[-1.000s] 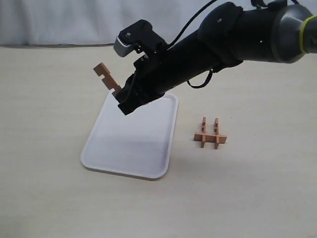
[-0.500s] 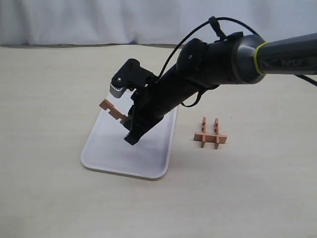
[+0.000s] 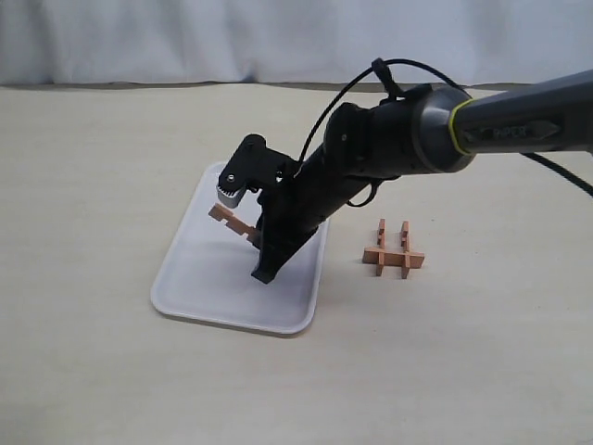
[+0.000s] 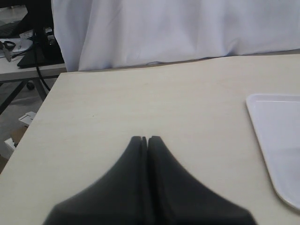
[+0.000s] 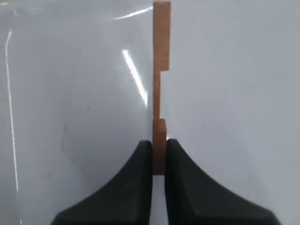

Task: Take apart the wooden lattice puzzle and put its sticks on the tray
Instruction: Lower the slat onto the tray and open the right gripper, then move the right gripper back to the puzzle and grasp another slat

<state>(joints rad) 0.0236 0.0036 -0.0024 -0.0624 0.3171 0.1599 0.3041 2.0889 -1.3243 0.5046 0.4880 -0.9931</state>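
Note:
My right gripper [image 3: 252, 236] [image 5: 159, 145] is shut on one notched orange-brown stick [image 3: 230, 222] [image 5: 161, 70], holding it low over the white tray [image 3: 213, 278] [image 5: 70, 93]. The rest of the wooden lattice puzzle [image 3: 393, 250], three sticks still locked together, stands on the table to the right of the tray. My left gripper [image 4: 145, 139] is shut on nothing, above bare table to the left of the tray's corner [image 4: 276, 140]; it does not show in the exterior view.
The pale table runs to its far edge, where a white curtain [image 3: 278, 37] hangs. In the left wrist view the table's edge [image 4: 42, 108] drops off to a floor with cables and clutter.
My right arm has swung down and slightly rightward, lowering the stick from above the tray's far left corner to just over the tray's surface. The remaining puzzle has not moved.

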